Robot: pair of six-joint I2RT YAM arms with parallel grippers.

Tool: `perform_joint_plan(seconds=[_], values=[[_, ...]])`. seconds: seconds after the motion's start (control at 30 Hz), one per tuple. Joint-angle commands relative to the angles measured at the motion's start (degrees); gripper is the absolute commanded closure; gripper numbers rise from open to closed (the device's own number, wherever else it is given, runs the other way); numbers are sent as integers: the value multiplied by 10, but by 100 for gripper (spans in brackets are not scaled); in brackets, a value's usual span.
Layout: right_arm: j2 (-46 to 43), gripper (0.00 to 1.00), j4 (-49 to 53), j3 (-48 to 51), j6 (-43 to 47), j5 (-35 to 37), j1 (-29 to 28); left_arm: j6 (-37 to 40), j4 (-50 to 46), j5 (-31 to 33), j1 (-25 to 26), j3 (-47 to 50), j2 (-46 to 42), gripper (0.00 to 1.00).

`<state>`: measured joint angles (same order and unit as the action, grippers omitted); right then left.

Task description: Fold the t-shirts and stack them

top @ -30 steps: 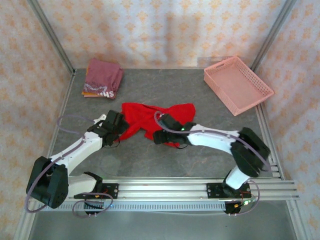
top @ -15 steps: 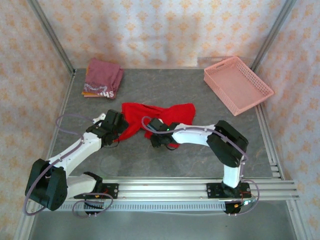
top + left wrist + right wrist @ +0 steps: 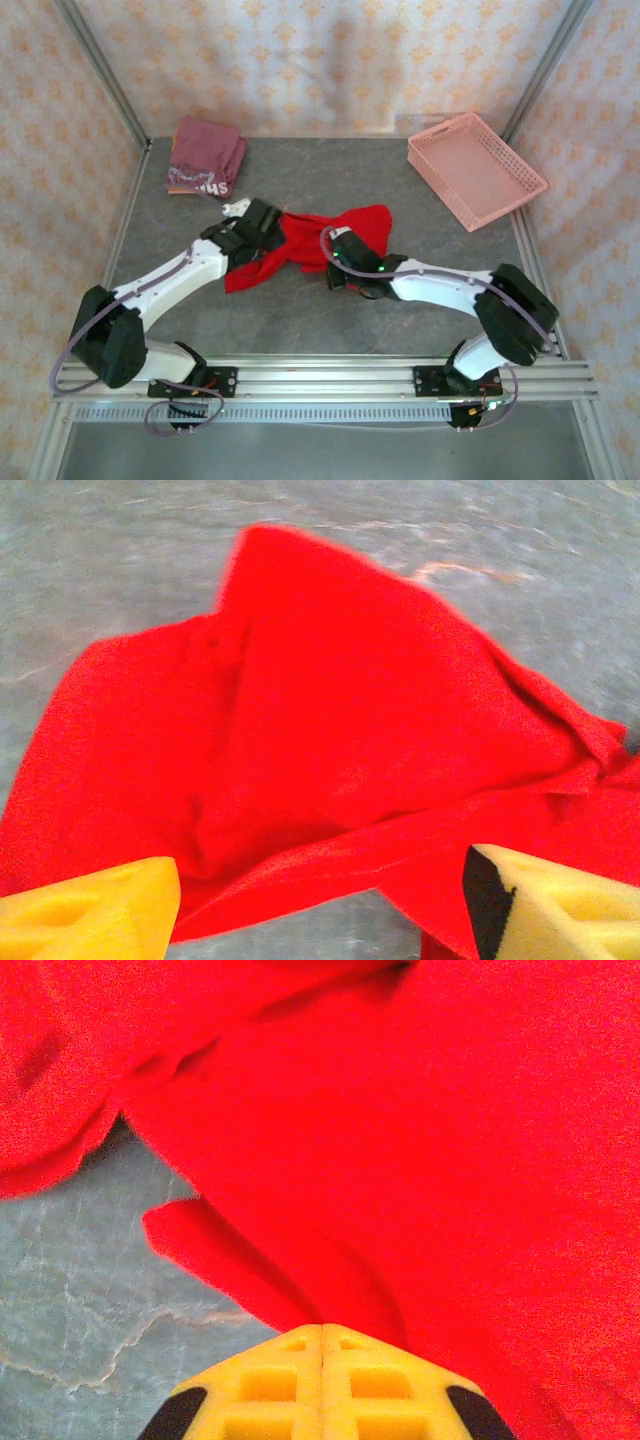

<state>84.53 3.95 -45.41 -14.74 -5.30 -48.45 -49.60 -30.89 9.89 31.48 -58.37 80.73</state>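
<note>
A bright red t-shirt (image 3: 296,250) lies crumpled on the grey table (image 3: 300,180), between my two arms. My left gripper (image 3: 268,228) sits over its left part. In the left wrist view that gripper (image 3: 320,912) is open, its yellow fingers (image 3: 95,908) wide apart with a fold of the red t-shirt (image 3: 330,730) lying between them. My right gripper (image 3: 336,264) is at the shirt's near edge. In the right wrist view the right gripper (image 3: 322,1345) is shut, with a fold of the red t-shirt (image 3: 420,1150) pinched at its tips. A folded maroon t-shirt (image 3: 205,152) with white lettering rests on an orange one (image 3: 178,188) at the back left.
A pink plastic lattice basket (image 3: 476,168) stands at the back right. Metal frame posts (image 3: 100,70) and patterned walls close in the table. A rail (image 3: 330,375) with both arm bases runs along the near edge.
My right gripper has closed on the red t-shirt's near edge. My left arm has swung back and to the right onto the shirt's left part, and the cloth has shifted.
</note>
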Motion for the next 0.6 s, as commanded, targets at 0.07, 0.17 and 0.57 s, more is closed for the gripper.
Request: perform_joint_plan(seconds=[0.07,0.17,0.57], values=[[-55,100,-76,67,18,-33,34,81,-33,18,35,-90,87,26],[-72,100,-98,100,-1,-44,43,109,-47,8,51,-147,139,30],[-72,100,-125,134,-36,-43,52,187,-143,22,88,-334,331,48]])
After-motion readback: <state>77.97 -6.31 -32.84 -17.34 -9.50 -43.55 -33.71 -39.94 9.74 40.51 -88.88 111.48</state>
